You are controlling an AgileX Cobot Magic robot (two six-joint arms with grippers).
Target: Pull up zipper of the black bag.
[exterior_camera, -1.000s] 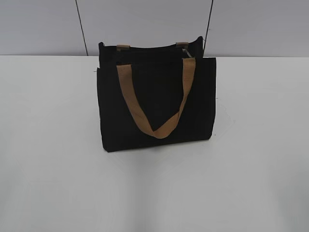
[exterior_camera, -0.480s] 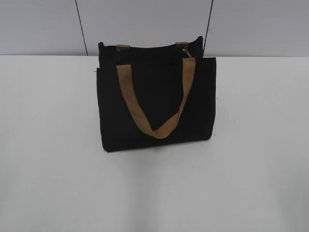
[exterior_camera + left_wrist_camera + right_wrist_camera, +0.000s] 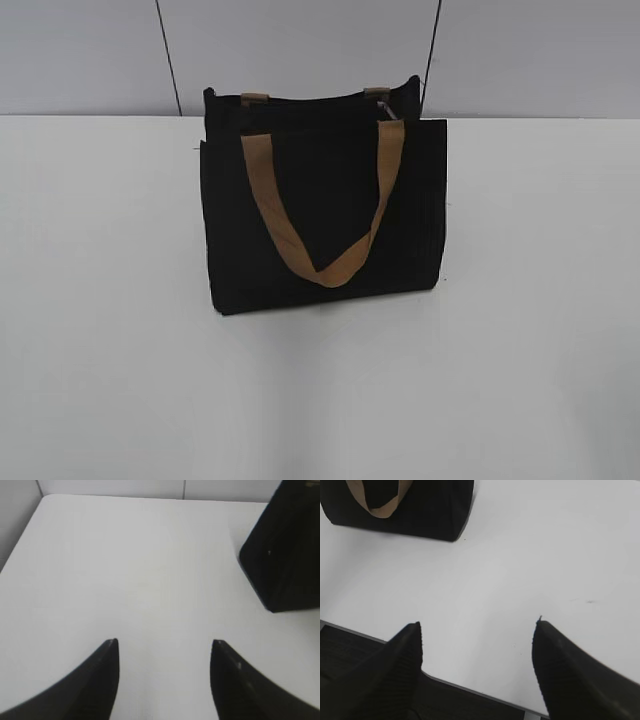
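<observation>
The black bag (image 3: 325, 215) stands upright on the white table, with a tan handle (image 3: 320, 215) hanging down its front. A small metal zipper pull (image 3: 392, 113) shows at the top right of the bag's opening. Neither gripper shows in the exterior view. My left gripper (image 3: 165, 642) is open and empty above bare table, with the bag's corner (image 3: 285, 550) at the upper right. My right gripper (image 3: 477, 625) is open and empty over the table's front edge, and the bag (image 3: 420, 510) lies far ahead at the upper left.
The white table (image 3: 110, 300) spreads on all sides of the bag. A grey panelled wall (image 3: 300, 50) stands behind it. The table's near edge (image 3: 470, 690) shows in the right wrist view, with a dark surface below it.
</observation>
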